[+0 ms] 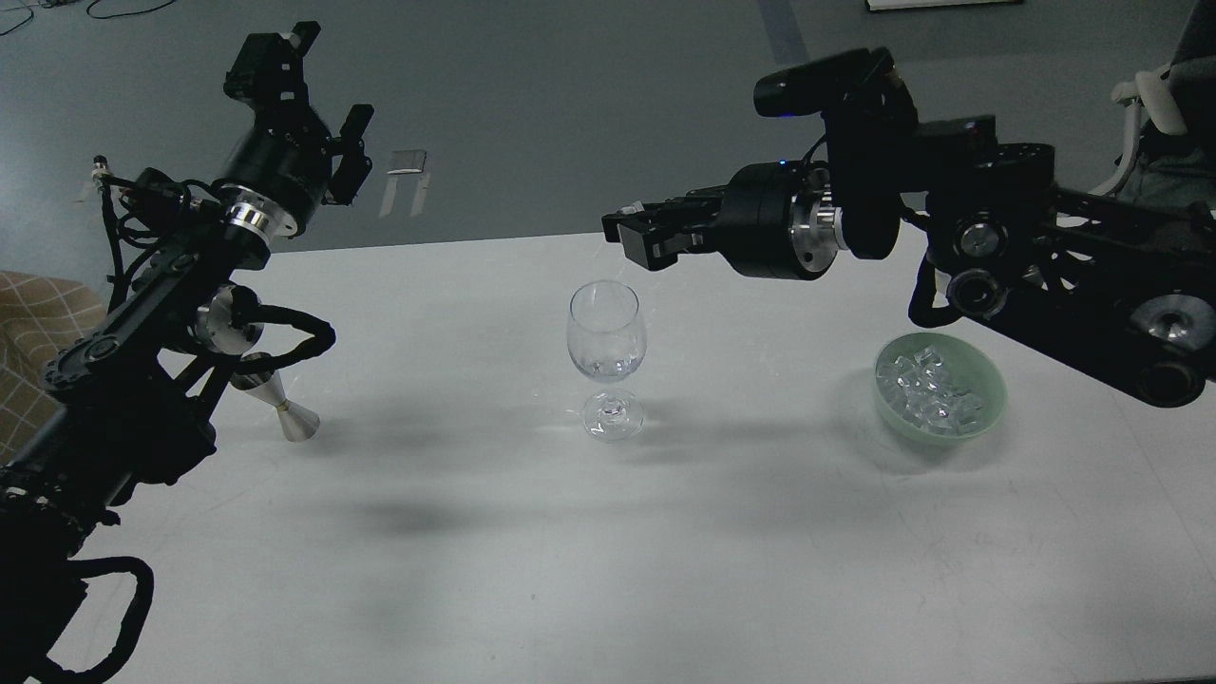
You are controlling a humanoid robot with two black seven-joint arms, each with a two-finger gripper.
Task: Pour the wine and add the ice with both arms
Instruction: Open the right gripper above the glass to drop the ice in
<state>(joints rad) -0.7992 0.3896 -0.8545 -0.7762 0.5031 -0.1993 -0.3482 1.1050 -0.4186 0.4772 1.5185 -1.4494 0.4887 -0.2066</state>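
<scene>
Three containers on the white surface (475, 570): metal jigger, wine glass (606, 356) with ice at its bottom, green bowl (940, 385) full of ice (926, 389). Left gripper (318, 119) spread wide, empty, raised; right gripper (638, 233) just above the glass, opening unclear.

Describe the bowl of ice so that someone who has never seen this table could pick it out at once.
Start at the white table and find the wine glass standing near its middle. Look to the glass's right, under the right arm: there sits a bowl. It is the only pale green thing there, shallow and round, and filled with clear ice cubes.
</scene>
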